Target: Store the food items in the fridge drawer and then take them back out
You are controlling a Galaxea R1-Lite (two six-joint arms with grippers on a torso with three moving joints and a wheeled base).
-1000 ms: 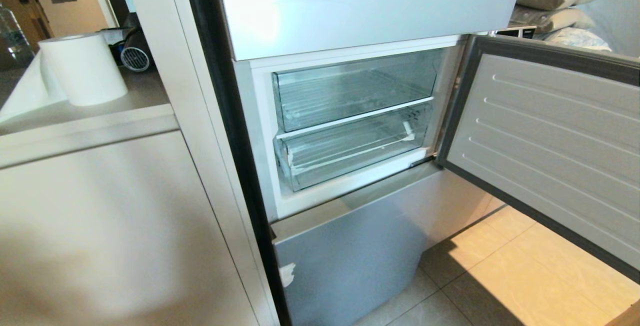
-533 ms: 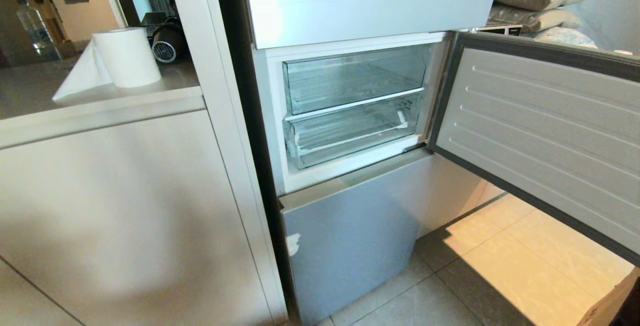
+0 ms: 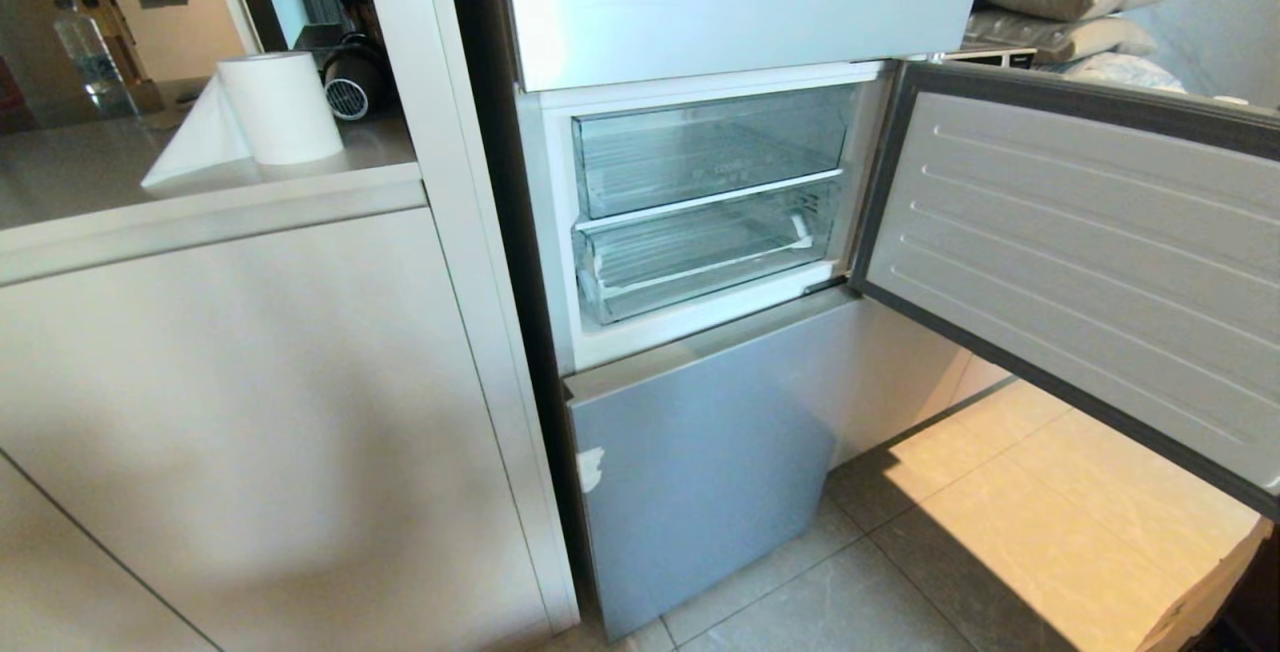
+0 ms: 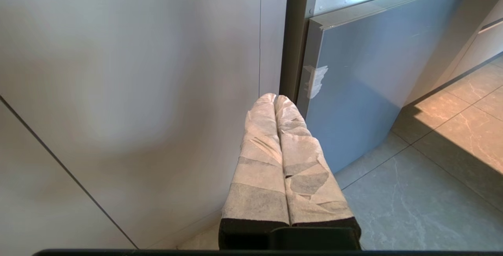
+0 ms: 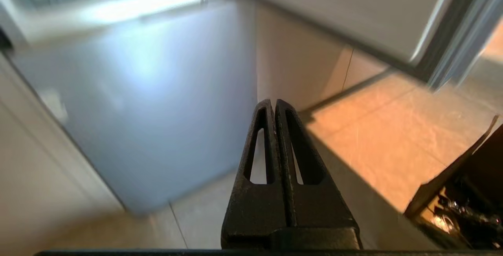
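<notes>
The fridge stands open, with two clear drawers stacked in its middle compartment. The lower one, ribbed and with a thick clear lip, is the fridge drawer [image 3: 700,267]; it is pushed in and looks empty. The upper drawer [image 3: 710,147] has faint lettering on its front. The food items are out of view. Neither arm shows in the head view. My left gripper [image 4: 274,98], fingers wrapped in pale tape, is shut and empty low beside the cabinet front. My right gripper [image 5: 272,102] is shut and empty, low before the grey lower fridge door [image 5: 149,103].
The open fridge door [image 3: 1080,262] swings out to the right. A white cabinet [image 3: 250,412] flanks the fridge on the left, with a paper roll [image 3: 280,107] and a bottle [image 3: 85,47] on its counter. A cardboard box [image 3: 1210,582] sits on the floor at right.
The whole head view has shifted: the fridge now sits higher and smaller and more of the counter shows, so the camera moved. The drawers and door have not changed.
</notes>
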